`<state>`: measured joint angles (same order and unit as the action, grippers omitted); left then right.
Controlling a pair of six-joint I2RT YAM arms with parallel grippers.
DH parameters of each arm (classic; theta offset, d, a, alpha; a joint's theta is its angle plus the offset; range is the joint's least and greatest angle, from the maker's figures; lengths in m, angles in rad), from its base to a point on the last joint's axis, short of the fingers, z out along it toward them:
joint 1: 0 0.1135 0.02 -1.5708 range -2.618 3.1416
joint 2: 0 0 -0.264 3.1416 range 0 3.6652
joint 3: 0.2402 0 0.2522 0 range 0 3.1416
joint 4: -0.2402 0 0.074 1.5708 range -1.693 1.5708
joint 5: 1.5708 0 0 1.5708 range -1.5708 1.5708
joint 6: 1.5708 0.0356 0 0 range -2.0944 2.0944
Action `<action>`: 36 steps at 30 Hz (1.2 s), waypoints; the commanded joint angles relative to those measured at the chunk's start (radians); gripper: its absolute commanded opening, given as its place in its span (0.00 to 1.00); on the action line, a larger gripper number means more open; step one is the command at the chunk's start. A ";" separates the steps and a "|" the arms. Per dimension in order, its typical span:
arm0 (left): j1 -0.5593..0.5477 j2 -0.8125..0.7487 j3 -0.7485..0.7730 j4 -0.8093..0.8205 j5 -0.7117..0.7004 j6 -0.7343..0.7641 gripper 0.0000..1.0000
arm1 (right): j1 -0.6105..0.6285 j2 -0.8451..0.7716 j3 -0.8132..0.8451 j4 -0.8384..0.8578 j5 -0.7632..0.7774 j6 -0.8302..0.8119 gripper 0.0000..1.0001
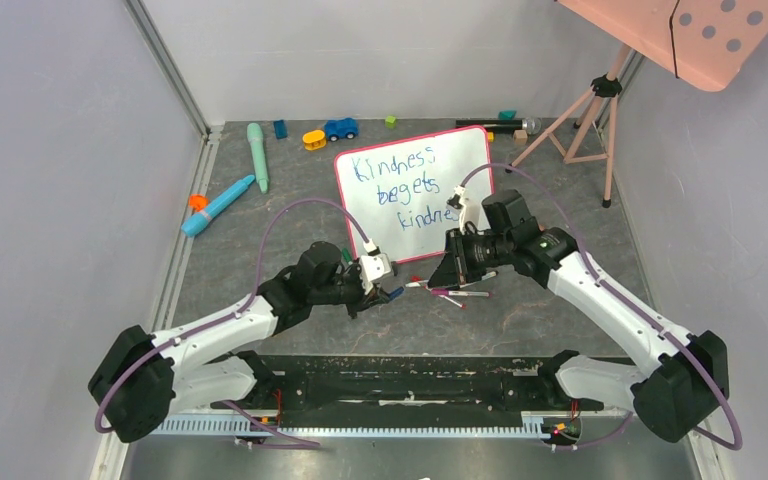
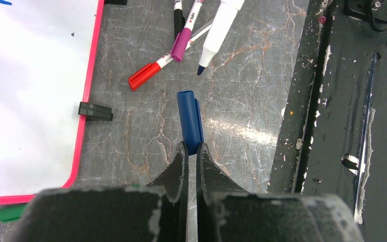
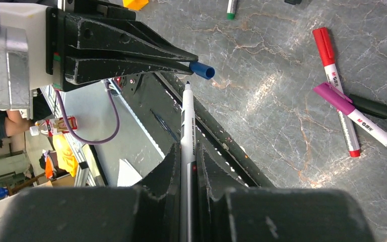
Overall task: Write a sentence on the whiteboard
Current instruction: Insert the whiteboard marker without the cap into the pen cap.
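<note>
The whiteboard (image 1: 470, 150) with its pink-red frame stands mid-table. The sentence (image 1: 393, 167) is blue handwriting in three lines; my right arm hides the end of the third line. My left gripper (image 1: 395, 293) is shut on a blue marker cap (image 2: 190, 118), open end pointing away. My right gripper (image 1: 440, 272) is shut on a white marker (image 3: 186, 116) with its blue tip bare. The tip (image 2: 200, 70) points at the cap (image 3: 202, 70), a short gap apart. In the left wrist view the board's corner (image 2: 30, 126) and a black clip foot (image 2: 95, 111) are at the left.
Red (image 3: 335, 70), purple-capped (image 3: 352, 113) and black (image 3: 378, 108) markers lie loose on the table near the grippers. A green marker (image 2: 7, 213) lies by the board's corner. Toys (image 1: 256, 155) line the back left. A tripod (image 1: 585, 120) stands at the back right under a salmon dotted panel (image 1: 700, 30).
</note>
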<state>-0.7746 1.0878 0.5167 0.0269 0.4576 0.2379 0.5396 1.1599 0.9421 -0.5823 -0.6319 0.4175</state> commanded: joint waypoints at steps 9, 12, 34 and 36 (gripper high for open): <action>-0.004 -0.032 -0.008 0.057 0.046 0.044 0.02 | 0.005 -0.005 -0.010 0.012 0.016 -0.007 0.00; -0.004 -0.039 -0.012 0.065 0.062 0.043 0.02 | 0.005 0.006 -0.001 0.009 0.031 -0.006 0.00; -0.004 -0.050 -0.015 0.082 0.071 0.039 0.02 | 0.005 0.012 -0.009 -0.008 0.017 -0.005 0.00; -0.004 -0.051 -0.014 0.083 0.071 0.038 0.02 | 0.007 0.012 -0.012 -0.008 0.012 -0.004 0.00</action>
<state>-0.7746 1.0573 0.5041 0.0624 0.5232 0.2382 0.5426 1.1732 0.9337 -0.5938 -0.5980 0.4175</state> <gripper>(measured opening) 0.047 0.112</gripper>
